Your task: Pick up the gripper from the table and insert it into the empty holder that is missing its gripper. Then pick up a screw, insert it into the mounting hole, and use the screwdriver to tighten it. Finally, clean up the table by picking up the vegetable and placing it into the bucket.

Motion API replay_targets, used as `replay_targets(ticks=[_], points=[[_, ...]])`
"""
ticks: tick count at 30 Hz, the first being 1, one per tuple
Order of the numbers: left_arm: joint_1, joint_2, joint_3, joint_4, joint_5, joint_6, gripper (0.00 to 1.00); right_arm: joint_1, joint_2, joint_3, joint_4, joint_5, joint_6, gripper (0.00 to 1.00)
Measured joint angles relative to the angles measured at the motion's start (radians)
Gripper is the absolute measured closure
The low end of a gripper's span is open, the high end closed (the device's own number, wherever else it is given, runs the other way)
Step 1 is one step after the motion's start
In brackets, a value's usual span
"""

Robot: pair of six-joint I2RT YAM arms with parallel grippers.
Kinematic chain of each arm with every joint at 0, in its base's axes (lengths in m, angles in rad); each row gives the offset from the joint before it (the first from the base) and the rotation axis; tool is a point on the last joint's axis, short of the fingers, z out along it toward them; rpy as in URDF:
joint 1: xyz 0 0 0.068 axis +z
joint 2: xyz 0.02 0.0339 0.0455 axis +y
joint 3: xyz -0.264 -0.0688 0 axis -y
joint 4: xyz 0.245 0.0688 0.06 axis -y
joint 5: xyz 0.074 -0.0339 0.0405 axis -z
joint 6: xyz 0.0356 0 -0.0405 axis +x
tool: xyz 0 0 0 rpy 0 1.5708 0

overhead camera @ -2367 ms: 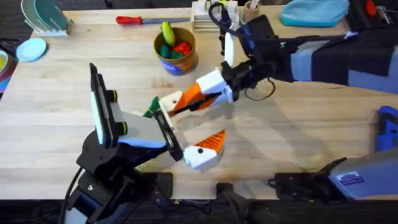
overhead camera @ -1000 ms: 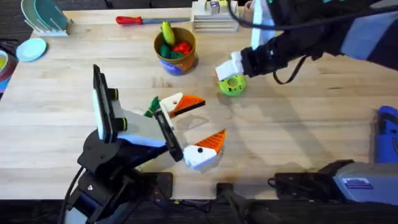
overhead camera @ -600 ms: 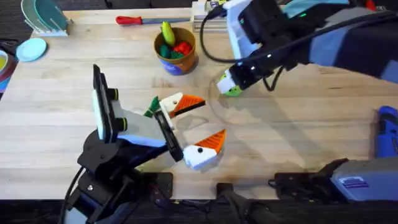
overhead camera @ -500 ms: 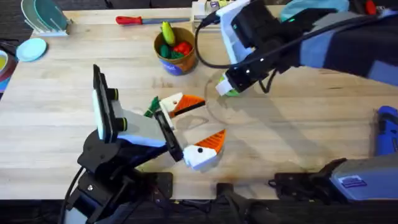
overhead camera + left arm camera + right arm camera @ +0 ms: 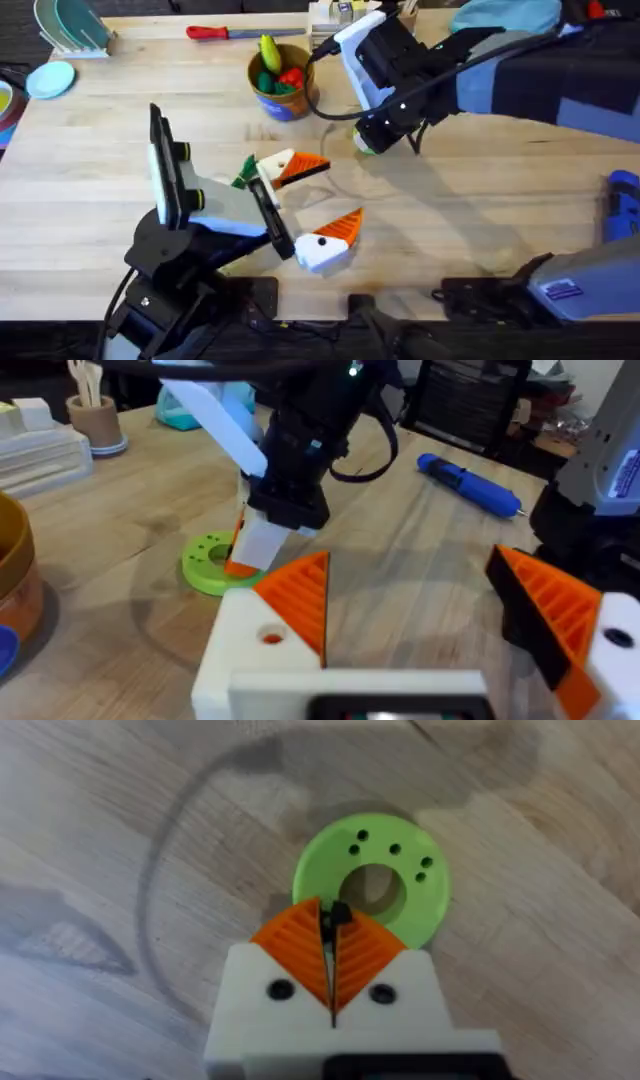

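The right claw [image 5: 333,952] is closed, its two orange pads pressed together on a small dark item, apparently a screw [image 5: 339,914], directly over the green ring disc [image 5: 372,888] on the surface [image 5: 480,190]. The holder [image 5: 272,166] lies to the near left of this claw, its long axis running left to right; the right arm must carry toward it. The left claw [image 5: 430,610] stands open at the holder. One bucket [image 5: 282,80] at the far side and one screwdriver [image 5: 468,485] at the right.
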Motion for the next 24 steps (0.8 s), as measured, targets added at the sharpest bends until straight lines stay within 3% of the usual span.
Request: replay_targets(ticks=[2,11,24], points=[[0.0,0.0,0.0,0.0,0.0,0.0,0.008,0.0,0.0,0.0,0.001,0.002,0.0,0.988],[0.0,0.0,0.0,0.0,0.0,0.0,0.008,0.0,0.0,0.011,-0.031,0.028,0.005,0.995],[0.0,0.0,0.0,0.0,0.0,0.0,0.008,0.0,0.003,0.176,-0.133,0.064,0.008,0.996]])
